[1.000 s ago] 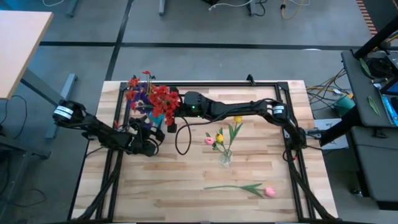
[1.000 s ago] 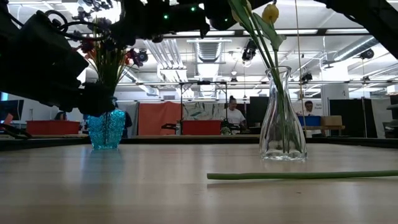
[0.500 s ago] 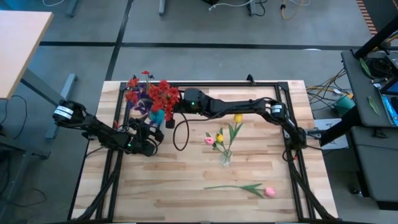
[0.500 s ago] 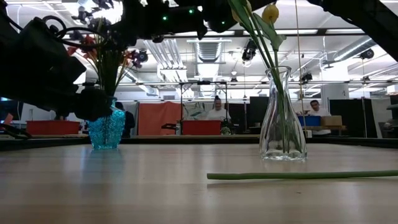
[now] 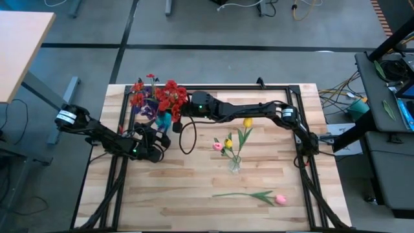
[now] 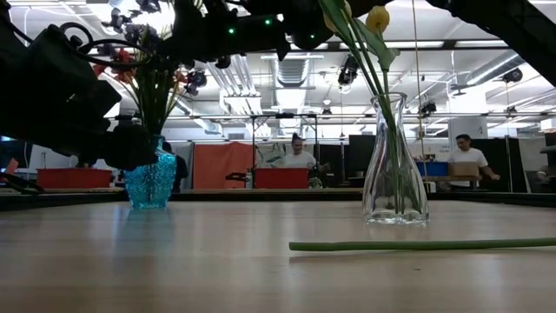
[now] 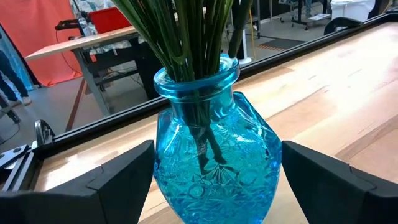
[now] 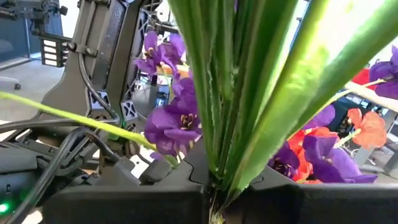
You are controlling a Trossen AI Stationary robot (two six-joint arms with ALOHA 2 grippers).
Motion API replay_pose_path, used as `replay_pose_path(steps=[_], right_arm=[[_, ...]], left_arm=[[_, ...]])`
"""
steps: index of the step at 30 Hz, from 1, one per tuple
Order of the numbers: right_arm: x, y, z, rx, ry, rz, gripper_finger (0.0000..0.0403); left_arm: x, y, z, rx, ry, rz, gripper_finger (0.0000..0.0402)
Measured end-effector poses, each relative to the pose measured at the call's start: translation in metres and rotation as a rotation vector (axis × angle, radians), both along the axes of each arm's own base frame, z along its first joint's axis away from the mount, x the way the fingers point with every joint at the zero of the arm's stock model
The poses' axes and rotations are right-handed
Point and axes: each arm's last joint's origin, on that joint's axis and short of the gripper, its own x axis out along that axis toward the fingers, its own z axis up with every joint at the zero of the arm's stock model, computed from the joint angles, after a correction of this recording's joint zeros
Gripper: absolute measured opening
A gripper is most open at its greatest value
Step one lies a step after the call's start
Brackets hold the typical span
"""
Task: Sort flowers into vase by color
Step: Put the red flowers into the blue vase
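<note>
A blue glass vase stands at the table's far left and holds red and purple flowers on green stems. My left gripper has a finger on each side of the vase's body. My right gripper hovers just right of the vase, shut on a red flower cluster that sits above the vase mouth. A clear vase at mid-table holds yellow and pink tulips. Another pink tulip lies flat near the table's near edge. My left gripper clasps the blue vase's belly between its two fingers, coming level from the table's near-left side. The vase stands with its base on the table. My right gripper pinches the red cluster's green stems between its two fingers, reaching from the table's right. The stems run on past the fingers, and the blooms stand above the blue vase.
The lying tulip's stem stretches across the near middle of the table. A black frame rail runs along the far edge. Bare wood lies between the two vases. People move in the room beyond the table.
My right gripper has moved a little toward the table's far edge, carrying the red cluster with it, so the blooms now sit farther back over the blue vase. The vase has rocked slightly between my left gripper's fingers.
</note>
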Motion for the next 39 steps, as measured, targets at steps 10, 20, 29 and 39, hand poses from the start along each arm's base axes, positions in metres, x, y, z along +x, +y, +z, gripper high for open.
replay_pose_path(steps=[10, 20, 29, 39], right_arm=[[0.0, 0.0, 0.001, -0.03, -0.024, 0.001, 0.0009], [0.003, -0.001, -0.015, -0.026, -0.003, -0.001, 0.0009], [0.003, -0.006, -0.015, 0.08, -0.016, -0.013, 0.0009], [0.006, -0.007, -0.027, 0.096, 0.01, -0.014, 0.0009]], left_arm=[[0.0, 0.0, 0.0, -0.008, 0.0, -0.006, 0.0326], [0.001, 0.0, 0.0, -0.009, 0.01, -0.013, 0.0326], [0.001, 0.0, 0.0, -0.01, 0.013, -0.016, 0.0326], [0.005, -0.002, 0.002, -0.021, 0.025, -0.052, 0.0321]])
